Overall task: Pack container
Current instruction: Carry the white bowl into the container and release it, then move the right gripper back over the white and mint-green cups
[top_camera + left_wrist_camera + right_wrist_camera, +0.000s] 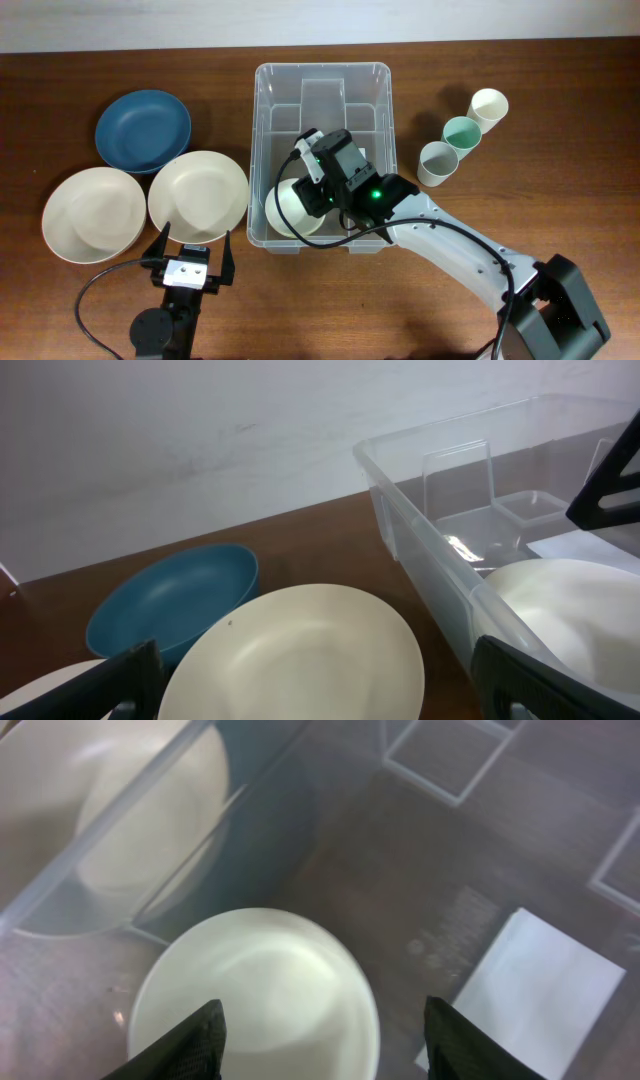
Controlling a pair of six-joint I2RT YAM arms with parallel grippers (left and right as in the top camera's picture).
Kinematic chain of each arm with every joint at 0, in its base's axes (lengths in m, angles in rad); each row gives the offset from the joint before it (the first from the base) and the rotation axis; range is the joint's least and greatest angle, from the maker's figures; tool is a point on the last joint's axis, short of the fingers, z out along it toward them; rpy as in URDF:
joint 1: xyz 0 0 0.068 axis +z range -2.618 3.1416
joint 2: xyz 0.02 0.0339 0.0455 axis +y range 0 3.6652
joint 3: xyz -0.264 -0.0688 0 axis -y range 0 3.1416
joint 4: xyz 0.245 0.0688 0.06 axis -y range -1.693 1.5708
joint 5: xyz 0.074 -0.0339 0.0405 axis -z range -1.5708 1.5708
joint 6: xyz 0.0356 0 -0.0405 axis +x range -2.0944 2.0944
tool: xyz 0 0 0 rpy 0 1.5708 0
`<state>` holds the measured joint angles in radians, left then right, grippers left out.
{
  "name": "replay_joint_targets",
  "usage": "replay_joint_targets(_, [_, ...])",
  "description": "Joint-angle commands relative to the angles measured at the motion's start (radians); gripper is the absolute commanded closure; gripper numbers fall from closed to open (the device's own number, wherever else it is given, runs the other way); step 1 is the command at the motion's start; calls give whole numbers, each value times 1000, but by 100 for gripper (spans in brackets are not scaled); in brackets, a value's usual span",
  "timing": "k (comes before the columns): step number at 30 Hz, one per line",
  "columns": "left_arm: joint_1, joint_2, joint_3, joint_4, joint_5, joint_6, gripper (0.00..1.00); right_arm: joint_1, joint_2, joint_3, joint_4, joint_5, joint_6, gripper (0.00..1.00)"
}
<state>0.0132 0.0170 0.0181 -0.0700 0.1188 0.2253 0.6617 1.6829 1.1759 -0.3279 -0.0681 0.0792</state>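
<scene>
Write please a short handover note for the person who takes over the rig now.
Left gripper: open, empty, by the middle cream bowl.
Right gripper: open, inside the container, above the packed cream bowl.
Done: one bowl in.
To pack, all on the table: middle cream bowl, left cream bowl, blue bowl, white cup, green cup, grey cup.

Brown bench, loaded across its width.
Container mid-bench near the far edge; blue bowl and two cream bowls toward the left edge; white cup, green cup and grey cup toward the far right corner.
</scene>
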Motion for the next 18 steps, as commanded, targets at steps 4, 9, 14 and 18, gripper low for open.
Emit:
replay_joint_targets(4, [-4,-6,-9,2,-7,16,1,-156,-109,51,-48,21,119,41])
replay_joint_targets(9, [-4,-6,-9,2,-7,16,1,-283,-202,54,-104,28,151,44])
replay_joint_targets(14, [-4,-6,-9,2,-7,16,1,-393,-238,54,-203,114,216,44])
replay_joint_targets(18, [-4,-6,-9,2,-8,16,1,-474,-223,54,-283,134,264,45])
